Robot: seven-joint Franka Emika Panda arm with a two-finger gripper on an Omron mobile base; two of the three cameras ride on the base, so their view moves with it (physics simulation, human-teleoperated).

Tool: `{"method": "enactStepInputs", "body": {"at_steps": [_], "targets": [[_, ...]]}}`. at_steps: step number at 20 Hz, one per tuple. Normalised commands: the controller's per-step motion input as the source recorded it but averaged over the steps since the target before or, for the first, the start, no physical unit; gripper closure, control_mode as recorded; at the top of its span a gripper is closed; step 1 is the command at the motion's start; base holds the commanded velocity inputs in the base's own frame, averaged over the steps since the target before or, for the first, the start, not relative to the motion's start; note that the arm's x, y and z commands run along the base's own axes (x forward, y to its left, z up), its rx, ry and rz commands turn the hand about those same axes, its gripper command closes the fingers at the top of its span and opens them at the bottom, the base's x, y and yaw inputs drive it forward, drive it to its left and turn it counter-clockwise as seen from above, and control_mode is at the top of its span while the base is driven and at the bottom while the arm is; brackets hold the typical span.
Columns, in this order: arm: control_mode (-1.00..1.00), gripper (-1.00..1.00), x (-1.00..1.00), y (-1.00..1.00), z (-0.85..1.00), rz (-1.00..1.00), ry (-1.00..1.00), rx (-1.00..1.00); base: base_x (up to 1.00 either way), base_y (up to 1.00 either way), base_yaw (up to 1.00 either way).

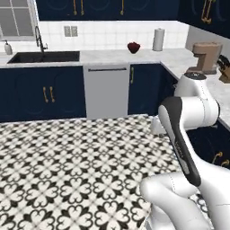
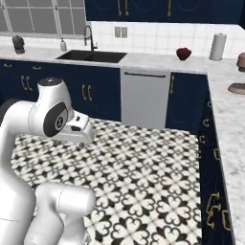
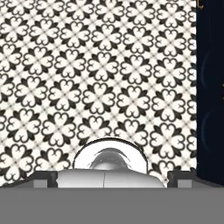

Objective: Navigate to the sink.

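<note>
Sink [image 1: 45, 57] sits in the back counter [image 1: 148, 56] at far left of the left base view, under the window [image 1: 15, 18]; in the right base view it lies left of centre along the same counter. Black arched faucet [image 1: 39, 39] rises behind the basin, a soap bottle [image 1: 7, 48] just to its left. White dishwasher front [image 1: 107, 92] stands to the right of the sink cabinet. Further right on the counter: a dark red bowl [image 1: 133, 47], then a paper towel roll [image 1: 158, 40]. Coffee machine [image 1: 205, 57] and knife block [image 1: 224, 68] stand on the side counter. Patterned tile floor [image 1: 67, 161] separates the base from the sink. Tool [image 3: 112, 178]: fingertips sit at the bottom of the hand view, well apart, nothing between them, pointing down at the floor.
</note>
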Motion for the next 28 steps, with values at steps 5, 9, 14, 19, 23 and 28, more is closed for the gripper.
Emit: {"method": "enactStepInputs", "body": {"at_steps": [5, 9, 14, 19, 23, 28], "targets": [[1.0, -1.0, 0.0, 0.0, 0.0, 0.0, 0.0, 0.0, 1.0, 0.53, 0.16], [1.0, -1.0, 0.0, 0.0, 0.0, 0.0, 0.0, 0.0, 1.0, 0.55, 0.01], [1.0, -1.0, 0.0, 0.0, 0.0, 0.0, 0.0, 0.0, 1.0, 0.5, 0.0], [1.0, -1.0, 0.0, 0.0, 0.0, 0.0, 0.0, 0.0, 1.0, 0.55, 0.0], [1.0, -1.0, 0.0, 0.0, 0.0, 0.0, 0.0, 0.0, 1.0, 0.65, 0.0], [1.0, -1.0, 0.0, 0.0, 0.0, 0.0, 0.0, 0.0, 0.99, 0.78, -0.04]]}}
